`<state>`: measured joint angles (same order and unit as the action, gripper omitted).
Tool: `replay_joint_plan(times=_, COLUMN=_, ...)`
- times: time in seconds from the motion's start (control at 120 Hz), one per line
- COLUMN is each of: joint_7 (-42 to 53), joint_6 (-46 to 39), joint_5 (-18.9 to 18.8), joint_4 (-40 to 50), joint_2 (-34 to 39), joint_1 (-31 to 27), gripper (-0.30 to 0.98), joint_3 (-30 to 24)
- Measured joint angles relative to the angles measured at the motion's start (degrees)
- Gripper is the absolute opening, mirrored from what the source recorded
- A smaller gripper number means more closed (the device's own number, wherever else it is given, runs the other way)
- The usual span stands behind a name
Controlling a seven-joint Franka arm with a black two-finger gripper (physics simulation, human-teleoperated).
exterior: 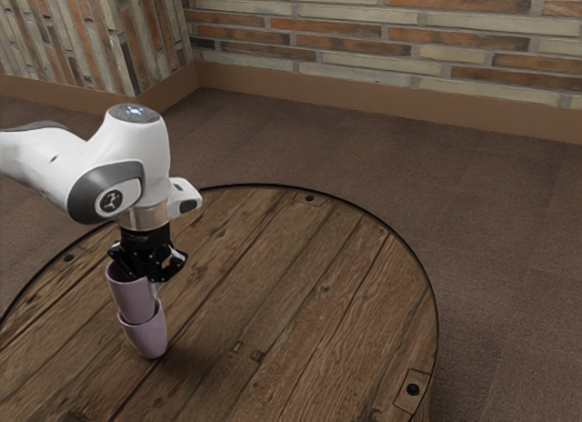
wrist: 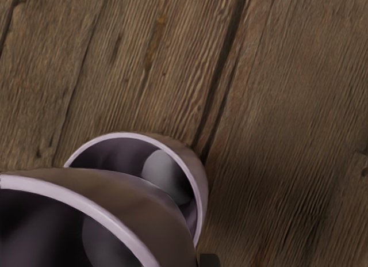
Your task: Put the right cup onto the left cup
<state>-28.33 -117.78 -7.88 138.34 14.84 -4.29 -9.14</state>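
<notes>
Two tapered cups are lining up one above the other: the upper mauve, smooth-walled cup (exterior: 132,296) is hanging from my black two-finger gripper (exterior: 150,278), and the lower mauve, smooth-walled cup (exterior: 146,337) is standing upright on the round brown plank table (exterior: 300,304), toward five o'clock from its partner in the exterior view. My white arm (exterior: 136,163) is reaching in from ten o'clock. The fingers are pinching the upper cup by its wall, near the three o'clock side of its rim as the exterior view is framing it; the inner finger is hiding in there, so I am judging that grip partly from how high the cup is riding. Its base is overlapping the lower cup's mouth, though whether it is touching inside I cannot tell. The step in hand, as I am reading it, is centring and lowering. Part of the lower mouth is showing beside the upper base in the wrist view, so I should be checking for an even gap all round before pressing down. Going straight down and slowly is serving best, since a one-sided wall grip is likely to be letting the cup tip, and a caught rim could be dragging the lower cup along.
</notes>
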Motion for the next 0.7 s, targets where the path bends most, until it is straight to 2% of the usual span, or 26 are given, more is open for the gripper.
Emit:
replay_joint_plan(times=0.483, joint_7=-0.71, joint_6=-1.23, joint_5=-0.04, joint_4=0.10, joint_2=-1.74, joint_1=0.00, gripper=-0.09, joint_3=0.01)
replay_joint_plan(times=0.7, joint_7=-0.47, joint_6=-1.66, joint_5=0.39, joint_4=0.11, joint_2=-2.37, joint_1=-0.01, gripper=0.21, joint_3=0.00)
